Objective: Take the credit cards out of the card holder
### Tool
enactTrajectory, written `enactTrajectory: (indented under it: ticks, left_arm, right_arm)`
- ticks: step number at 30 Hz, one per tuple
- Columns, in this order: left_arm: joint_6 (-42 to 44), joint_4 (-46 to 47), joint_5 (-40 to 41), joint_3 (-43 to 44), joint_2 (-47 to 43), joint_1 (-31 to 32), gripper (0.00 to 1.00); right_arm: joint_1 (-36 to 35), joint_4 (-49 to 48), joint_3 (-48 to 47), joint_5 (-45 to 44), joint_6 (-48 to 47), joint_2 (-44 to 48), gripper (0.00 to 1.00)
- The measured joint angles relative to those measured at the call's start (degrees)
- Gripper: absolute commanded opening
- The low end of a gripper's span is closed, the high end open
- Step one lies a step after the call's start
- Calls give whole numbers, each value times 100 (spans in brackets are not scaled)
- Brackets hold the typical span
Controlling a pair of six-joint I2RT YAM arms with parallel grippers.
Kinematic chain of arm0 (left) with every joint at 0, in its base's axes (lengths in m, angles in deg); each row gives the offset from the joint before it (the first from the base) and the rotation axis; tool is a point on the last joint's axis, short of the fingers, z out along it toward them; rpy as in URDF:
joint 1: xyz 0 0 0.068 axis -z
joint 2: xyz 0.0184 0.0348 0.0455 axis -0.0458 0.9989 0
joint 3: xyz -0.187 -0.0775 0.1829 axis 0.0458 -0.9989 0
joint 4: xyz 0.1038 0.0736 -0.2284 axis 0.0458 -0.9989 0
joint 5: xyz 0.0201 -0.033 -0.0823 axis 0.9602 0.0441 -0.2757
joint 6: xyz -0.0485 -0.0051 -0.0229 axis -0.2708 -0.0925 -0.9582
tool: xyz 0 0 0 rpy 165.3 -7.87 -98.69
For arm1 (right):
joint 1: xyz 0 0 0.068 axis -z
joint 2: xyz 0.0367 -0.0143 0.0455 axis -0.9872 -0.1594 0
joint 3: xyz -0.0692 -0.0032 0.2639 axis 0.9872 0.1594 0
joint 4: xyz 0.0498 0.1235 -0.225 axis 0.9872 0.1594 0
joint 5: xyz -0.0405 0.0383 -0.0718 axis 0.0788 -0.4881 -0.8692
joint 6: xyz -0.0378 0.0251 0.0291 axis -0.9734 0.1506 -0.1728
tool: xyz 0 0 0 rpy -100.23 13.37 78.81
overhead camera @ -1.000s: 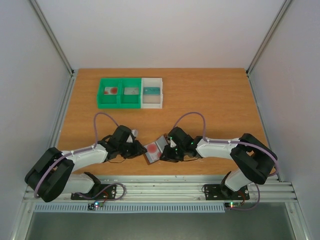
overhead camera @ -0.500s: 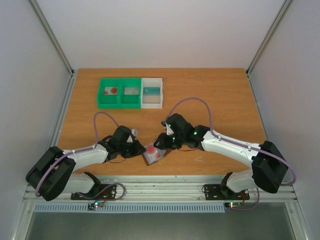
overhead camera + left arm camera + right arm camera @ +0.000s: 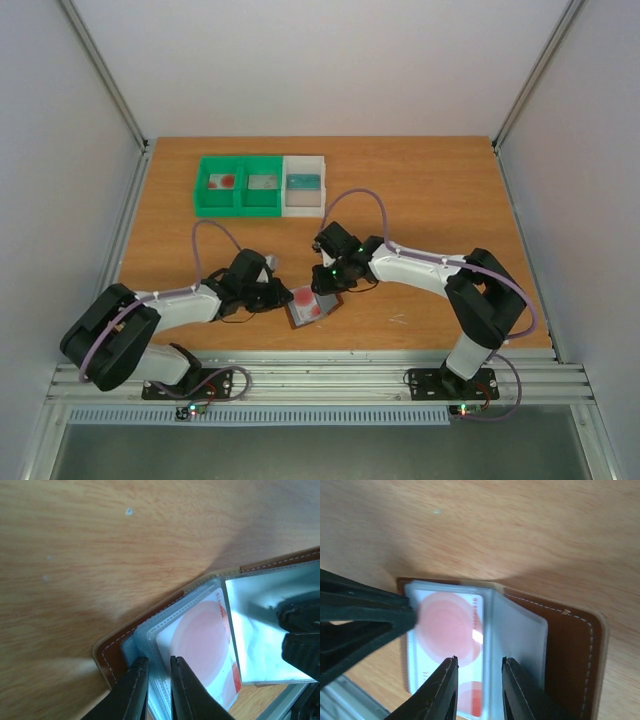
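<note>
The brown card holder (image 3: 312, 306) is laid open on the tabletop (image 3: 430, 200), between the two pincers. Its clear sleeve edge is at the tips of the left pincer (image 3: 157, 664), whose jaws are nearly shut. A red credit card (image 3: 445, 627) is seen inside the sleeve. The right pincer (image 3: 480, 662) is held over the sleeve, jaws a little apart; a grip cannot be told.

A wooden worktop (image 3: 430, 200) held a green two-compartment bin (image 3: 238, 209) at its far side, apparently touching a white bin (image 3: 304, 208).
</note>
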Motion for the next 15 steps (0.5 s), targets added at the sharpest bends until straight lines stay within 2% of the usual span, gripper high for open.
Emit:
enactTrajectory:
  ticks: [10,15]
  left_arm:
    - [203,83,-4,514,575,-48,16]
    - [247,-79,-7,605,461,-59,20]
  right_arm:
    - [70,-328,1047,-258,0,251,23]
    - [114,-782,1602,-166,278,695,23]
